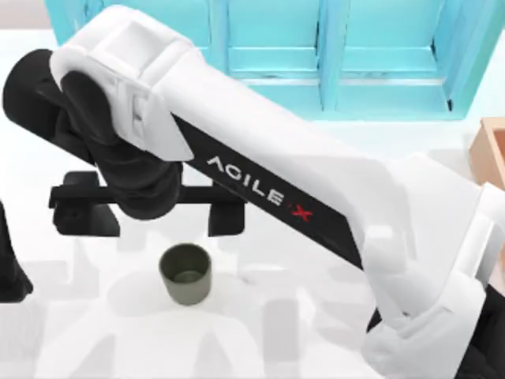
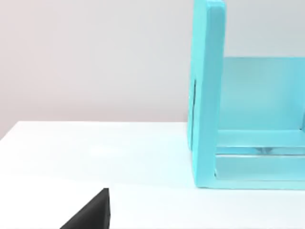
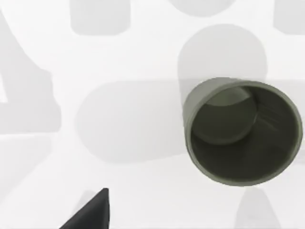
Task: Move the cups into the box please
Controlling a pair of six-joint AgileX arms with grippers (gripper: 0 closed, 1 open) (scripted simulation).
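Because the dark olive-green handleless cup (image 1: 187, 274) stands upright and empty on the white desk (image 1: 300, 316), mouth up and with bare surface all round it, it is open to a grasp from above or from the side. It sits left of the desk's middle in the top view, toward the near edge. The right wrist view looks almost straight down into this cup (image 3: 243, 133), so the camera is overhead but off to one side, not centred on it.

Just beyond the cup, the right gripper (image 1: 154, 225) hovers with its two black fingers spread wide on their crossbar. It holds nothing and is not touching the cup. The gap between the fingers looks much wider than the cup, which suits a step of lining up before closing. Judging from the offset, the gripper needs to shift toward the cup and come down before it can pinch the wall.

A dark part of the left arm (image 1: 8, 268) sits at the desk's left edge, apparently parked and clear of the work.

Farther off, the tan, orange-brown thick-walled box (image 1: 491, 150) shows a corner at the desk's right edge, well apart from the cup. The right arm's long white link stretches across the space between them, so the carry probably means drawing that arm back and lifting the cup over the box's wall.

Farthest back stands the big cyan compartment shelf (image 1: 316, 47), along the desk's far side. It lies behind the likely path, not across it.
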